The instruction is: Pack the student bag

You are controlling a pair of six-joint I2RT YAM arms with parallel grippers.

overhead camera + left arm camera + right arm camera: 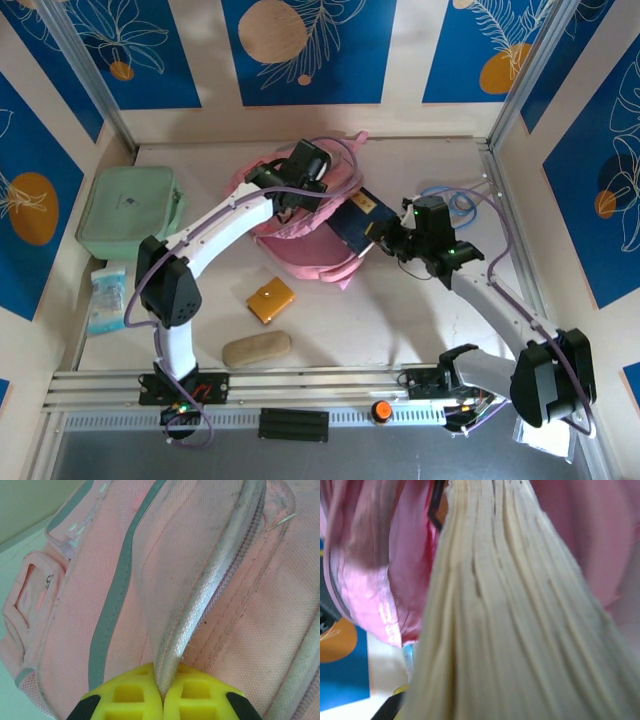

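By left edge of counter (pixel 400 320): mint green case (pixel 130 215). Toward near edge: orange box (pixel 271 300) and tan pouch (pixel 257 349), well clear. At back centre: backpack (pixel 300 235). Clamps tight on its raised zip fold with left pincer (pixel 161 695). Grips a book (pixel 510 620) with right pincer (pixel 385 243), far end among pink fabric.

On counter (pixel 400 320), centre: student bag (pixel 310 255). book (pixel 358 220) at bag's 3 o'clock, overlapping its edge. zip case (pixel 130 212) at 9 o'clock, well apart. flat box (pixel 271 299) at 6 o'clock, oblong pouch (pixel 256 348) nearer still. packet (pixel 105 298) at 8 o'clock, just before the case.
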